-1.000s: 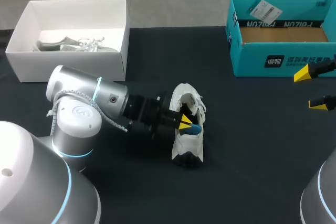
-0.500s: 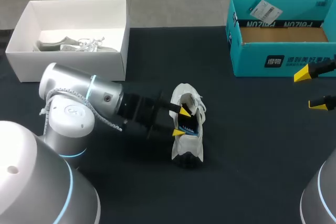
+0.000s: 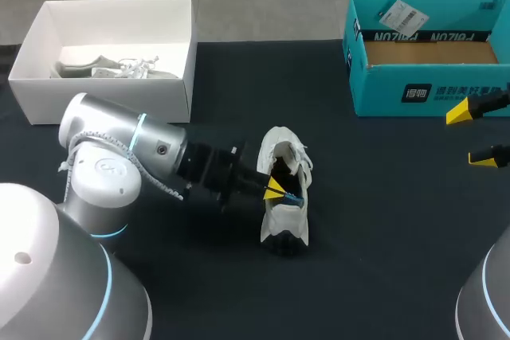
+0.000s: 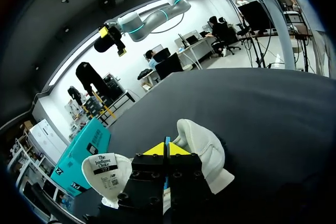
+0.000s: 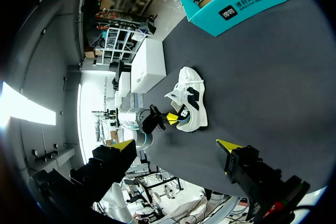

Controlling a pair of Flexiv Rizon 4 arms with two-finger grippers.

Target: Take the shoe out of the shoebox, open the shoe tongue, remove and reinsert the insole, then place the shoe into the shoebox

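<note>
Head view shows the left gripper point(image 3: 274, 189) at the mouth of the white shoe point(image 3: 285, 216), its yellow tips pinched together on the thin blue insole point(image 4: 167, 142). The shoe lies on the dark table point(image 3: 382, 236) between the white box point(image 3: 103, 101) and the teal shoebox point(image 3: 430, 97), well apart from both. The right gripper point(image 3: 472, 134) hangs spread wide just in front of the shoebox, holding nothing.

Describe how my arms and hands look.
Left arm and right arm: rounded silver-grey shells with light-blue rings; a coiled grey cable runs along the left one. Left hand and right hand: black bodies, two bright yellow wedge tips each.
</note>
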